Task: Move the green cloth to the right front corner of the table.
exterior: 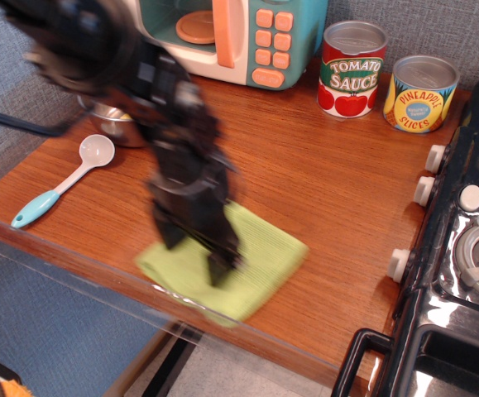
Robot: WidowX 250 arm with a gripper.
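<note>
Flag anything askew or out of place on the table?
The green cloth lies skewed, its front corner poking past the table edge under the blurred end effector. Nothing looks spilled or damaged.

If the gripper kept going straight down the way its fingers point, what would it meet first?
The green cloth: the gripper points down onto it, apparently already touching, though motion blur hides the contact. Under the cloth lies the table.
</note>
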